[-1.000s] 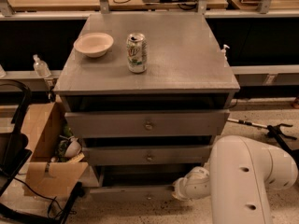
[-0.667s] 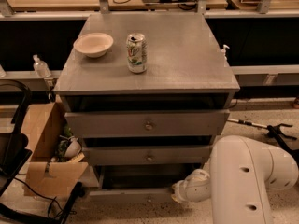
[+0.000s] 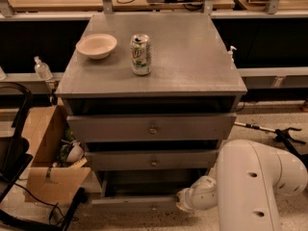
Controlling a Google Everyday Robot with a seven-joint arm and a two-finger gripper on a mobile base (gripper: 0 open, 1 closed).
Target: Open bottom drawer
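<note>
The grey cabinet [image 3: 159, 76] has three drawers. The bottom drawer [image 3: 130, 200] shows as a slim grey front strip near the floor, with a dark gap above it; it stands out a little from the cabinet. The mid drawer [image 3: 153, 160] and the top drawer [image 3: 153, 128] each have a small round knob. My white arm [image 3: 255, 186] comes in from the lower right. The gripper [image 3: 182, 203] is at the right end of the bottom drawer's front, mostly hidden behind the wrist.
A cream bowl [image 3: 96, 45] and a soda can [image 3: 140, 55] stand on the cabinet top. An open cardboard box [image 3: 45, 153] with clutter sits on the floor at the left, beside a black frame [image 3: 14, 153]. A spray bottle [image 3: 42, 69] stands behind on the left.
The wrist and gripper have shifted slightly toward the camera. The bottom drawer's front looks a little farther out.
</note>
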